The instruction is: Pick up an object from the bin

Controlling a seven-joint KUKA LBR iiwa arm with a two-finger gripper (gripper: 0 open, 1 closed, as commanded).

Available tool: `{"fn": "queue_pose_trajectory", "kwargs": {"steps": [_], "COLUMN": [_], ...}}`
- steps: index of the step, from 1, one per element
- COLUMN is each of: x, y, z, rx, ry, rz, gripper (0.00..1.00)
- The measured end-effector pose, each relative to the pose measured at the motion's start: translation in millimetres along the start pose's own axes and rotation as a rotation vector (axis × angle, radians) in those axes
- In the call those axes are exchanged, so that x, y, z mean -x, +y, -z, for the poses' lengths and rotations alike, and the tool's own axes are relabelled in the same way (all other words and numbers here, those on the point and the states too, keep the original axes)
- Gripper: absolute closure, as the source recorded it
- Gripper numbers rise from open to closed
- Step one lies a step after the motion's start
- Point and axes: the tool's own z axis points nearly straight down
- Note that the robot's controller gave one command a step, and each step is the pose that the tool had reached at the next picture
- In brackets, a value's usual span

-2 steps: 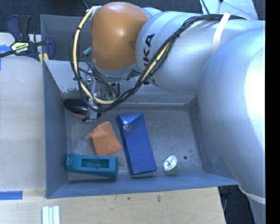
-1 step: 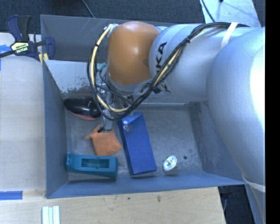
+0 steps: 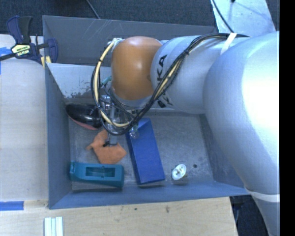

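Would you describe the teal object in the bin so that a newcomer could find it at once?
Start at the grey metal bin and follow its wall at the bottom of the view to the left corner. There, left of the blue block and below the orange lump, lies a teal rectangular casing. It alone is teal, with a rectangular recess in its top.

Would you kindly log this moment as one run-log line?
gripper | over flat orange piece, lower left of grey metal bin | neighbours: long blue rectangular block, teal plastic holder | lift: not yet
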Motion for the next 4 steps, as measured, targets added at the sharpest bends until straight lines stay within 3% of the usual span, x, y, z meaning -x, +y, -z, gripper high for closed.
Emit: {"fn": "queue_pose_trajectory", "kwargs": {"steps": [1,2,3,4], "x": [-28.6,-28.5,-30.7,-5.5], "y": [-18,-18,-30,-28], "z": [-29,-29,-2,166], "rx": [0.009,0.009,0.01,0.009], "ry": [-0.004,-0.004,0.003,-0.006], "rz": [0.157,0.157,0.247,0.237], "gripper": [1.0,1.0,1.0,1.0]}}
